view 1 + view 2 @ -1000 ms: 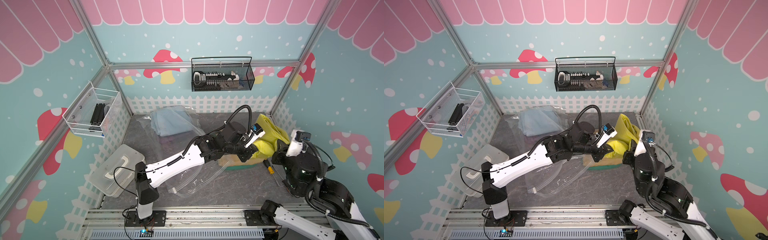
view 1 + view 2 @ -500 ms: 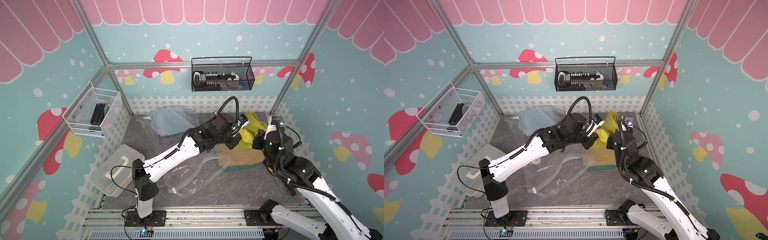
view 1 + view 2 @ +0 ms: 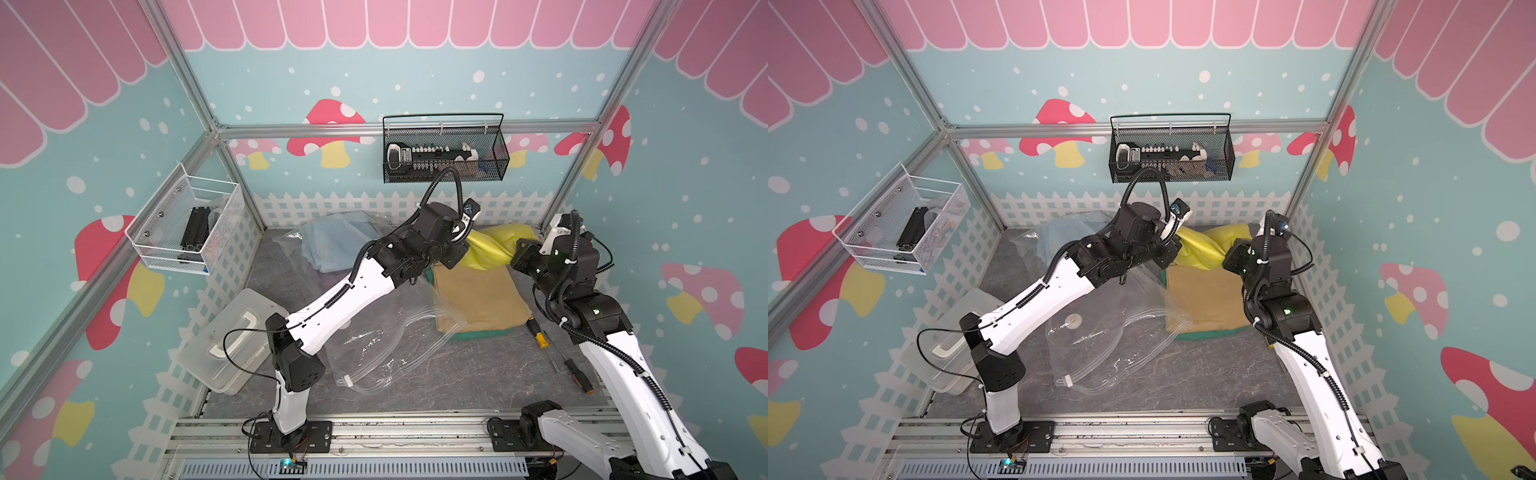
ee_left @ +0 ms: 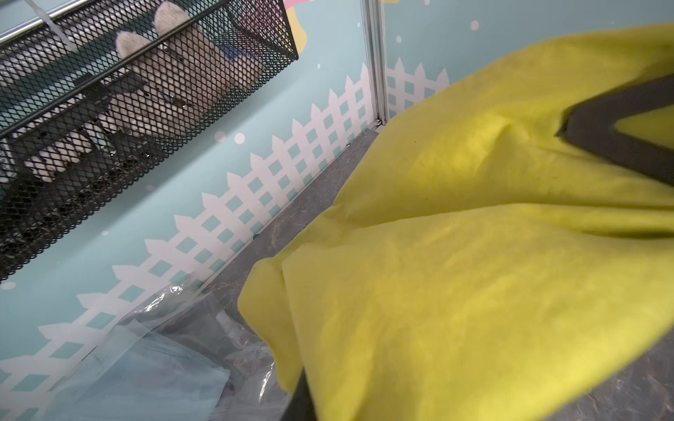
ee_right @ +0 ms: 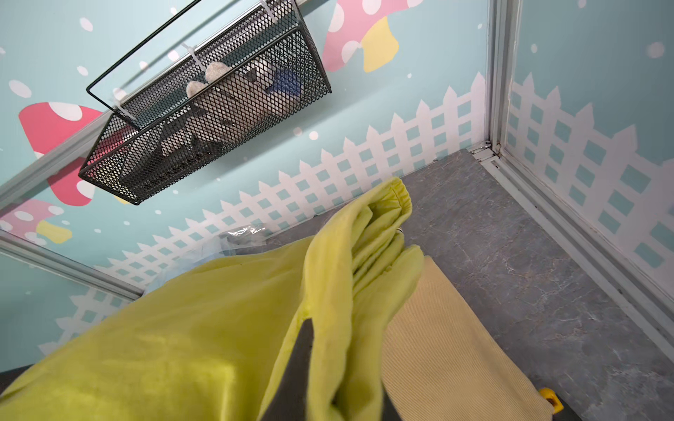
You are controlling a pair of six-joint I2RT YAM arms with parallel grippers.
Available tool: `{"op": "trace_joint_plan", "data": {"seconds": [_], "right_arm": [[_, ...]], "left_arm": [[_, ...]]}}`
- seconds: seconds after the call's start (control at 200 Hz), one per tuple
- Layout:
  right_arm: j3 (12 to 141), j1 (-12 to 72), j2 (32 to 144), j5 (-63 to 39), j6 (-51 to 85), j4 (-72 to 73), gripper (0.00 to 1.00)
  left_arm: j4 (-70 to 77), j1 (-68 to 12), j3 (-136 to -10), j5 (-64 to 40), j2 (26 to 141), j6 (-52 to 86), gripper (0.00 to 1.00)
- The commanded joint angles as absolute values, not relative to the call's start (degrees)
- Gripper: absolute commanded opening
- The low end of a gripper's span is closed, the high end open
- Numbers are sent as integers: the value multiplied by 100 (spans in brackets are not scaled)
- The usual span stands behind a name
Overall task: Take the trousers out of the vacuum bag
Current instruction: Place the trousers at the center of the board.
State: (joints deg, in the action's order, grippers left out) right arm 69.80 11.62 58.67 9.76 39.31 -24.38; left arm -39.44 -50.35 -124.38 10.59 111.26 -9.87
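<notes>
The left hand (image 3: pixel 464 252) and right hand (image 3: pixel 519 251) clench the yellow trousers (image 3: pixel 494 248), now carried farther back, out of the bag (image 3: pixel 374 345).

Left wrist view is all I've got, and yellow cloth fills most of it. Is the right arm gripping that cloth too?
Observer: Yes. In both top views the right gripper is shut on the yellow cloth trousers, opposite the left gripper.
Operator: What's underneath them?
Observer: The folded tan trousers, lying on a dark green pair.
Operator: Are those two out of the bag?
Observer: Mostly. The crinkly transparent vacuum bag lies beside them, and its rim seems to overlap their edge.
</notes>
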Motion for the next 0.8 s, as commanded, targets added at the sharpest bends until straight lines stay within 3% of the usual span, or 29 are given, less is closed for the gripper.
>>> {"op": "trace_joint_plan", "data": {"seconds": [0.0, 0.59, 0.795], "right_arm": [[6899, 776, 6011, 390, 4047, -1711, 0], [6828, 29, 6834, -457, 3889, -442, 0], [6688, 0, 7064, -584, 3909, -246, 0]], "left_arm": [[-3513, -4840, -12834, 1441, 11232, -1212, 0], [-3588, -4465, -14086, 1389, 12174, -1052, 0], [-3586, -4425, -13933, 1374, 12228, -1024, 0]]}}
